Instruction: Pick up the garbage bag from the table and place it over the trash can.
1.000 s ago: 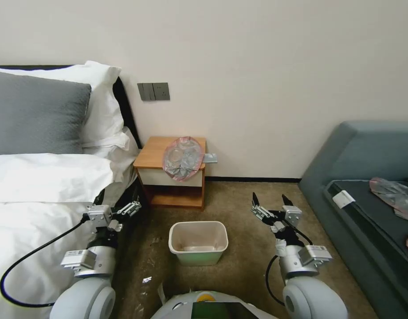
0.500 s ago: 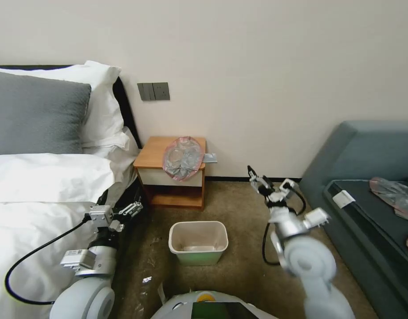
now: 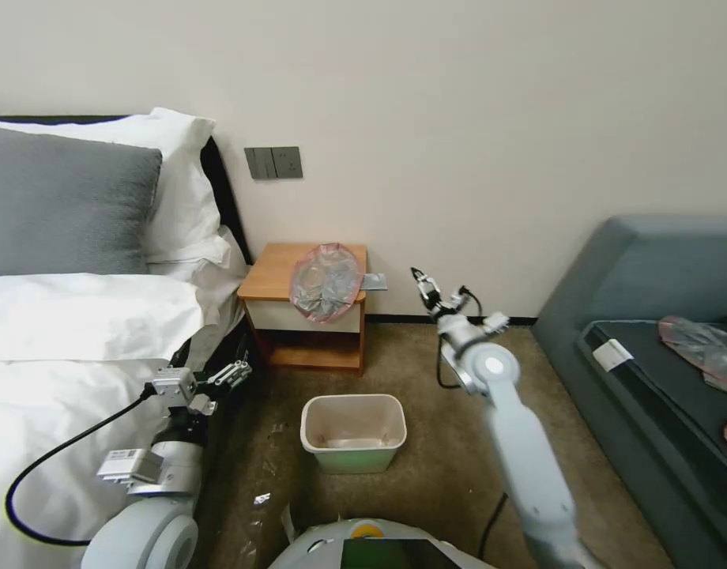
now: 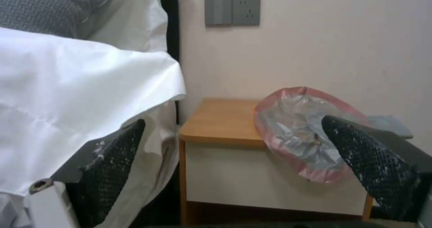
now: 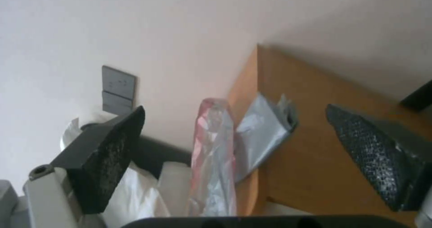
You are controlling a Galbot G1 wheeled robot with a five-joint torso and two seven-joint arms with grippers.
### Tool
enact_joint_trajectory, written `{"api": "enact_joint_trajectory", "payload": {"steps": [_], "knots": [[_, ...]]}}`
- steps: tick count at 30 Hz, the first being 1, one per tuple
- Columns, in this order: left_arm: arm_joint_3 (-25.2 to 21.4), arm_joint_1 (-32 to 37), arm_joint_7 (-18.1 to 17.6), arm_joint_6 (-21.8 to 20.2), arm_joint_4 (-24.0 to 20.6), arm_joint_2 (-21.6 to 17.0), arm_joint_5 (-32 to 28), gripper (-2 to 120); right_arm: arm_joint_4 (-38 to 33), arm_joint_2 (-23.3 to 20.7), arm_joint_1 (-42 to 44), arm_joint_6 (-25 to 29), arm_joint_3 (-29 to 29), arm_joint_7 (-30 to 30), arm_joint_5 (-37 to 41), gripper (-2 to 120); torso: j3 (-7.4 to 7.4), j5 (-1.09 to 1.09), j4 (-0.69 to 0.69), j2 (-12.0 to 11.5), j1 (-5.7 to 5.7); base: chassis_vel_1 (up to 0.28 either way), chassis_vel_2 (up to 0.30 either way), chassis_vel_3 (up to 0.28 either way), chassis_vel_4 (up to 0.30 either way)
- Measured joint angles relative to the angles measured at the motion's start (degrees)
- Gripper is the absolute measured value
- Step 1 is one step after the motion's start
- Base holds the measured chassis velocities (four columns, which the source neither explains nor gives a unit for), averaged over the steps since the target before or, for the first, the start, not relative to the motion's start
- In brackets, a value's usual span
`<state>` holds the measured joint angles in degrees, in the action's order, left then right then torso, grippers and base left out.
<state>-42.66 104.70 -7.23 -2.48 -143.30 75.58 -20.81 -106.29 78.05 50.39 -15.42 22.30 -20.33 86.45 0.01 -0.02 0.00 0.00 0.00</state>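
— Jaws first: from the head view, how do ours stand?

— Apart on both sides. Our right gripper (image 3: 431,294) is stretched out toward the nightstand (image 3: 278,275), just off its right edge and clear of it, holding nothing. Our left gripper (image 3: 231,371) sits low beside the bed (image 3: 71,316), idle, also holding nothing.

— And the garbage bag (image 3: 325,281)?

— It lies on the nightstand's surface, near the right side, with its pink rim drooping over the front edge onto the white drawer front. A folded grey sheet (image 3: 374,280) lies just beside it. The trash can (image 3: 353,431) stands on the carpet in front of us, unlined.

— What does the left wrist view add?

— Our left fingers (image 4: 112,160) are spread wide, with the bag (image 4: 306,133) and the wooden top (image 4: 220,120) well ahead of them.

— And the right wrist view?

— Our right fingers (image 5: 110,150) are wide too, framing the bag (image 5: 212,153) seen edge-on and the grey sheet (image 5: 263,130) next to it on the wood (image 5: 310,160). No contact yet.

— So which step are we in?

— We judge it the reach, with the pickup not yet made. Next we would need to bring the right jaws around the grey sheet where it sticks out past the nightstand's right edge, and close firmly, since thin crinkly plastic may slip.
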Motion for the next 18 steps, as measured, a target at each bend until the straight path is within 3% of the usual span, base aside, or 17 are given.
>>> {"api": "enact_joint_trajectory", "payload": {"steps": [9, 18], "knots": [[-0.5, 0.6, 0.4, -0.2, 0.0, 1.3, 0.0, 100, 13.3, 5.4, -6.3, -1.4, -2.2, 5.5, 0.3, 100, 0.0, 0.01, 0.0, 0.0, 0.0, 0.0, 0.0, 0.0, 0.0], [-0.6, 1.5, 0.4, -0.3, 0.1, 2.5, 0.4, 100, 19.2, 6.9, -8.7, -2.2, -2.7, 9.2, -1.0, 100, 0.0, 0.01, -0.01, 0.0, 0.0, 0.0, 0.0, 0.0, 0.0]]}}
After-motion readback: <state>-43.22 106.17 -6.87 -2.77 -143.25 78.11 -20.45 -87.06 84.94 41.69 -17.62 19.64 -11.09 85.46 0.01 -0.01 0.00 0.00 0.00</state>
